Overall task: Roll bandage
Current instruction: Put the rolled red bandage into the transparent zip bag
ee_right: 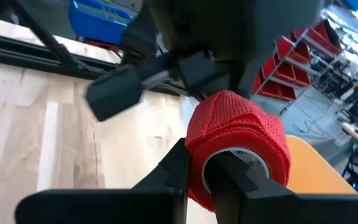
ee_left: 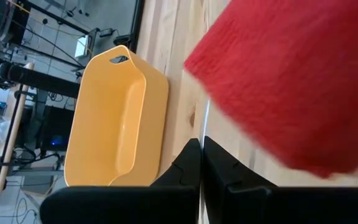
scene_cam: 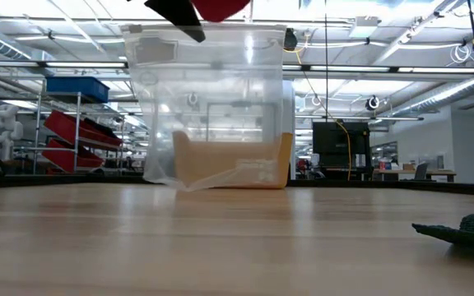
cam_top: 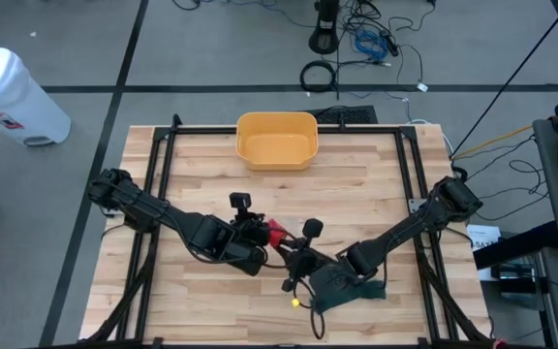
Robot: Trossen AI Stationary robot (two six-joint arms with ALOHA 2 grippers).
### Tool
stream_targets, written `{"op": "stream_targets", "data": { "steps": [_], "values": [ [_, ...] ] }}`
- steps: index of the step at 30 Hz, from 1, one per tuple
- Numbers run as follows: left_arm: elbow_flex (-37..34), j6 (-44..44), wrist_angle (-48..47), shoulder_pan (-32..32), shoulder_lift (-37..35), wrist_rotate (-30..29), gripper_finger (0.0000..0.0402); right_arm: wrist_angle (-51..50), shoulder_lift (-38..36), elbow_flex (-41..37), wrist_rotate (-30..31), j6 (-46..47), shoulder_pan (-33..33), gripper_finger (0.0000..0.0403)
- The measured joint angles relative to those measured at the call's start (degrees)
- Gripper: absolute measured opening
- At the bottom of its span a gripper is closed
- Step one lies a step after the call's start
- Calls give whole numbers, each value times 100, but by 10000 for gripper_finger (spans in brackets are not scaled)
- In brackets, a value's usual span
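Meeting above the middle of the bench, the two arms hold a red bandage roll and a clear plastic bag up off the wood. The right claw is nearly closed on the roll, one finger through its white core and the other against the outer wrap, which would keep the roll steady and its axis fixed while cloth is wound on. The left claw is fully closed, its fingers pressed together with no gap; red cloth fills the space just beyond them in the left wrist view, but what they pinch is the clear bag. Holding the roll in the air probably leaves room for either wrist to turn without scraping the bench. A yellow bin stands at the far edge, likely where the finished roll belongs. A dark green cloth lies under the right arm, untouched.
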Motion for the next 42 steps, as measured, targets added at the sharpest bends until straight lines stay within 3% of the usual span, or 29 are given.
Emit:
{"op": "stream_targets", "data": {
  "steps": [13,22,30,42],
  "values": [
    [0,0,-2,-15,0,-2,2,-708,0,0,-388,1045,-151,36],
    [0,2,21,-15,0,106,2,-469,-11,0,223,678,-113,36],
    [0,2,22,-15,0,146,2,-110,-15,0,246,384,-149,36],
    [0,4,15,-13,0,151,2,-950,-7,0,-263,1501,-262,36]
  ]
}}
